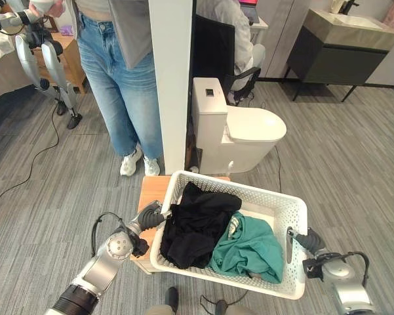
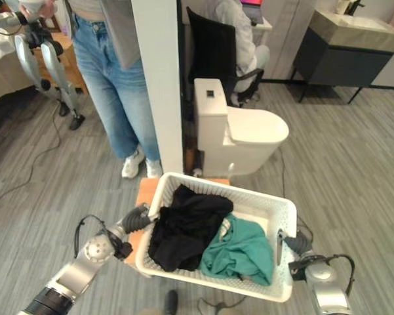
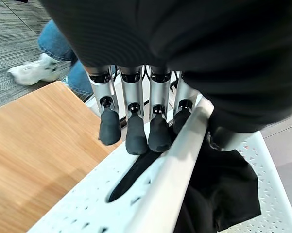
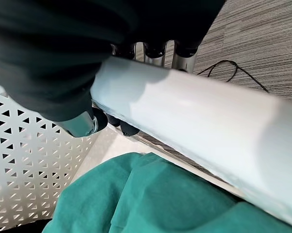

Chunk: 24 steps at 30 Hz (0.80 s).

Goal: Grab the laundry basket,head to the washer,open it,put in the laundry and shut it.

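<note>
Between the two hands is the white perforated plastic laundry basket (image 1: 285, 216), held up above a low wooden stool (image 1: 151, 190). Left hand (image 3: 136, 131) and right hand (image 4: 87, 121) each curl fingers over its opposite rims: the grab step. Next, probably the walk to the washer. Inside lie black (image 1: 197, 223) and teal (image 1: 249, 249) garments.

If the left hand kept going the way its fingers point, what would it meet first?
Probably the black garment just inside the laundry basket; the left hand already grips the basket's near rim, fingers reaching under it.
</note>
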Motion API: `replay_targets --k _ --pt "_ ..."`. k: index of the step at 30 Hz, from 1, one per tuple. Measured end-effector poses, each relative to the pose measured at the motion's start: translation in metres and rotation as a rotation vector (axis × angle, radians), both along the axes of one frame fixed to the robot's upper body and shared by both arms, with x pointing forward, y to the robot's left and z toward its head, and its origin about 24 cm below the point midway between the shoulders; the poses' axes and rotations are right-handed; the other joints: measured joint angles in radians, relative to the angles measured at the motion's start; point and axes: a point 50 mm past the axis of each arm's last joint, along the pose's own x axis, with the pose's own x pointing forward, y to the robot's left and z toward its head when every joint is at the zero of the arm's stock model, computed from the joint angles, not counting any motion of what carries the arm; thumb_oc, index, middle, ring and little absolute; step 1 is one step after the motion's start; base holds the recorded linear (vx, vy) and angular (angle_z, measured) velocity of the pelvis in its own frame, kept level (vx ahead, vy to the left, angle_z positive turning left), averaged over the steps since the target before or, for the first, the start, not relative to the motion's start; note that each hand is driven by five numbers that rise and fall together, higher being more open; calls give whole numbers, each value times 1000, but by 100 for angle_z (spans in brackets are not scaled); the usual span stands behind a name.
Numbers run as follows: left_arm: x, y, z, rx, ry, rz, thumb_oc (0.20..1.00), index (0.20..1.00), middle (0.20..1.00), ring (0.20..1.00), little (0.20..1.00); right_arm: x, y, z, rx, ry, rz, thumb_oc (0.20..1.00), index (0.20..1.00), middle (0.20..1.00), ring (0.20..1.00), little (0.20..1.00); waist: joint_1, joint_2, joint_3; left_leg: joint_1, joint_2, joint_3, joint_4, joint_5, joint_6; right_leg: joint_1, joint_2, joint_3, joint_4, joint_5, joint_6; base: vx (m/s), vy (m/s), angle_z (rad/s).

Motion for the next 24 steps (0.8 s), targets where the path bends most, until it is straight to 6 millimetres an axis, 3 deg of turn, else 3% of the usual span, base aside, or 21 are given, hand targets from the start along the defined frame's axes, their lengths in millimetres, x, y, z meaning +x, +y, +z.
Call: replay_targets --k 4,5,6,7,9,10,11,13,14,15,17,19,20,21,22,23,24 --pt "1 3 -3 23 9 8 200 200 200 200 200 7 4 1 6 -12 -2 200 200 200 200 200 -2 16 3 2 26 73 0 -8 7 -49 18 16 31 55 44 -154 27 -55" --pt "2 3 -3 23 7 10 200 200 200 200 200 8 7 -1 12 -11 -5 200 200 200 200 200 -16 10 6 -1 33 109 22 -4 10 -69 12 -14 44 69 42 -319 148 -109" --pt "8 6 -3 43 11 16 200 200 200 200 200 13 9 -2 10 -14 -9 200 200 200 200 200 -3 18 12 2 44 158 29 -18 20 -97 9 -88 60 98 23 -217 119 -86" --pt "11 6 -2 46 9 20 200 200 200 200 200 14 10 -2 9 -16 -4 200 200 200 200 200 -2 24 17 -1 48 178 37 -26 36 -103 0 -136 93 73 13 -136 110 -89" --pt "23 1 2 49 -1 16 200 200 200 200 200 13 10 -5 2 -3 -16 200 200 200 200 200 7 44 28 -5 60 221 53 -33 49 -129 -71 -311 318 0 -2 -122 39 -68" --pt "25 2 5 50 -10 20 200 200 200 200 200 12 13 -9 5 15 -10 200 200 200 200 200 12 53 24 -2 76 272 54 -32 49 -127 -102 -349 459 -35 10 -232 -34 -99" --pt "26 4 6 49 -15 27 200 200 200 200 200 12 15 -11 8 22 -1 200 200 200 200 200 29 58 20 0 91 304 55 -29 46 -115 -112 -362 511 -49 16 -330 -80 -127" --pt "27 8 6 58 -16 45 200 200 200 200 200 16 20 -11 10 20 16 200 200 200 200 200 56 50 16 -14 117 402 69 -18 32 -49 -140 -370 516 -92 58 -262 -72 -151" --pt "26 12 3 69 -4 61 200 200 200 200 200 21 23 -9 10 10 25 200 200 200 200 200 93 43 12 -18 132 453 82 -26 32 -18 -147 -365 463 -80 81 -222 -68 -166" --pt "26 15 2 75 2 66 200 200 200 200 200 19 23 -10 10 16 27 200 200 200 200 200 94 26 7 -26 139 483 98 -25 32 19 -141 -366 369 -93 103 -421 -210 -166" --pt "24 14 -4 54 20 75 200 200 200 200 200 25 23 -6 0 1 30 200 200 200 200 200 97 22 4 -37 170 511 120 -12 25 31 -108 -379 245 -114 37 -310 -245 -138" --pt "17 19 -14 41 45 110 200 200 200 200 200 25 28 -11 -15 20 46 200 200 200 200 200 122 8 -22 -85 244 548 230 -15 15 33 -39 -356 113 -101 -45 -320 -378 -158" --pt "17 18 -15 37 44 108 200 200 200 200 200 24 27 -12 -15 26 44 200 200 200 200 200 121 5 -25 -111 266 540 265 -20 19 31 -23 -337 84 -85 -66 -247 -288 -97" --pt "16 14 -17 12 39 110 200 200 200 200 200 20 25 -15 -17 41 32 200 200 200 200 200 118 -8 -21 -139 267 503 262 -51 -39 26 -2 -299 42 -54 -89 -156 -157 -67" --pt "15 12 -18 6 44 110 200 200 200 200 200 19 23 -15 -20 45 30 200 200 200 200 200 118 -14 -18 -142 250 493 233 -50 -48 26 3 -288 31 -44 -94 -240 -200 -63" --pt "13 11 -21 2 54 112 200 200 200 200 200 16 22 -16 -23 51 29 200 200 200 200 200 108 -11 -20 -141 227 487 204 -27 -54 27 20 -281 22 -33 -97 -273 -199 -36" --pt "11 8 -24 -13 64 118 200 200 200 200 200 13 19 -17 -32 58 30 200 200 200 200 200 96 7 -29 -144 216 479 175 56 -41 29 42 -283 21 -31 -96 -245 -167 -7"
